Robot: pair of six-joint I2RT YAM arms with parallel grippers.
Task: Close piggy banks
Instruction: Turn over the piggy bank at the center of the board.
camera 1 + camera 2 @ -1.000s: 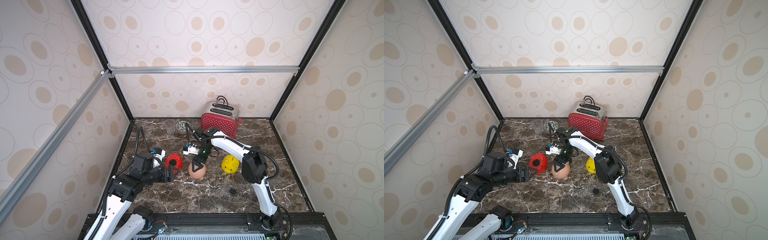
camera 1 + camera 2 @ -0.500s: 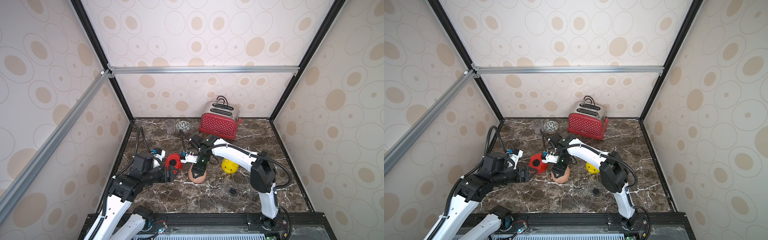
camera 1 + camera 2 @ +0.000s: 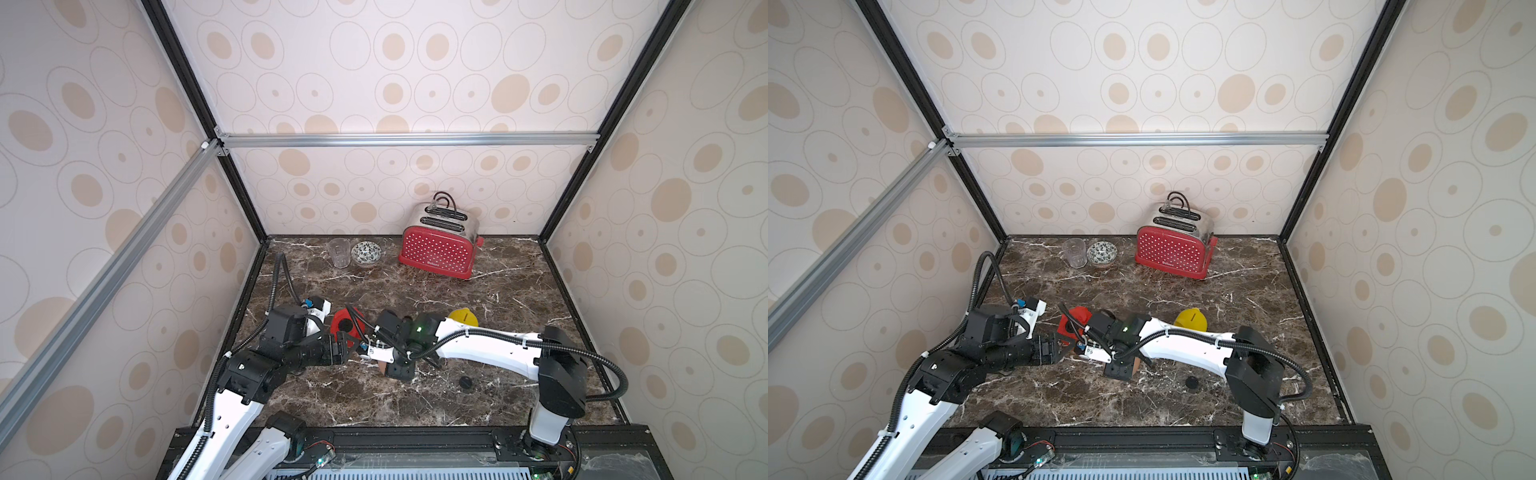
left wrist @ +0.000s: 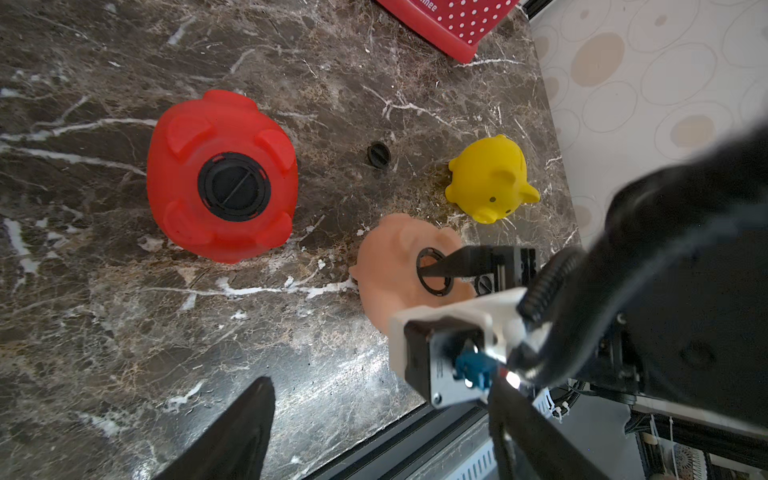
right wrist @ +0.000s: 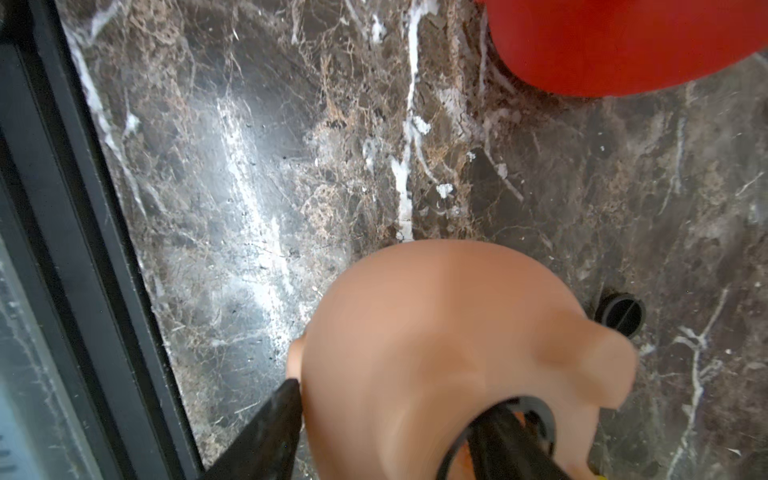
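Since a second ago your right tool has drawn back toward the front edge and dragged the pale pink piggy bank with it. Your left tool and the other two pigs have kept their places.

One finger of the right tool presses the pink pig's outer flank. The other reaches down into its round belly hole, so the tool is clenched on the pig's wall. The pig lies belly up with the hole standing open, in the front half of the desk. Whether it rests on the desk or hangs just clear of it, you cannot tell.

Your left tool is released: its fingers are spread wide with nothing between them, held well above the desk by the red piggy bank. That pig lies on its back just behind the pink one, feet up, with a black plug seated in its belly. A loose plug lies flat on the desk, off to the right of the pink pig and apart from all three. The yellow piggy bank stands on its feet farther back on the right.

The desk is dark brown marble with white veins and a black rail along its front. Against the back wall stand a clear glass, a patterned bowl just beside it and a red dotted toaster. Cream wallpaper with beige ovals covers the three walls, framed by black posts and an aluminium bar.
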